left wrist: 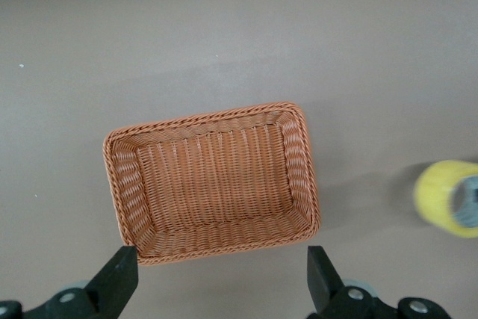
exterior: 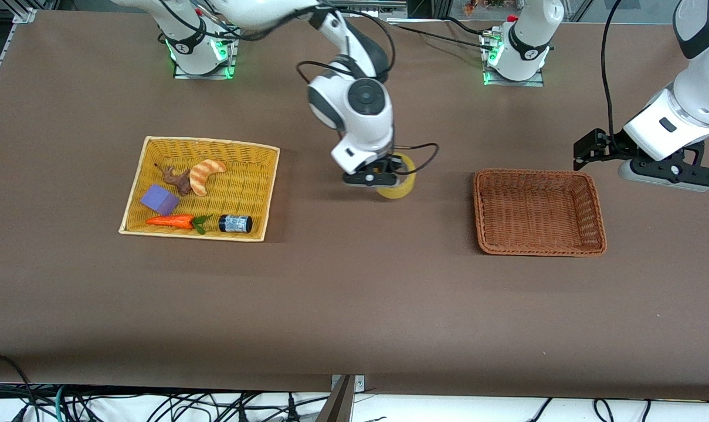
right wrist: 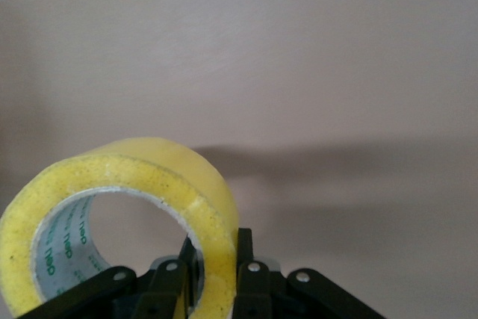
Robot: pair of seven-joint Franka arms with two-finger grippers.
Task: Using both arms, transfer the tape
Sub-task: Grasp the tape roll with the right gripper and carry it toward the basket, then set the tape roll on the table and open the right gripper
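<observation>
While the right gripper (exterior: 379, 174) pinches the tape roll (exterior: 400, 183) at frame centre, between both baskets, we note the left gripper (left wrist: 218, 274) spread wide above the brown basket (left wrist: 119, 156).

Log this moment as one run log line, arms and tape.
right gripper: shut on tape, over bare table between the baskets | left gripper: jaws open, waiting over brown basket edge | handover: not yet done

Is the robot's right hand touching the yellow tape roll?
Touching. The right wrist view shows the right hand pinching the wall of the tape, one finger inside the hole and one outside, with no gap.
</observation>
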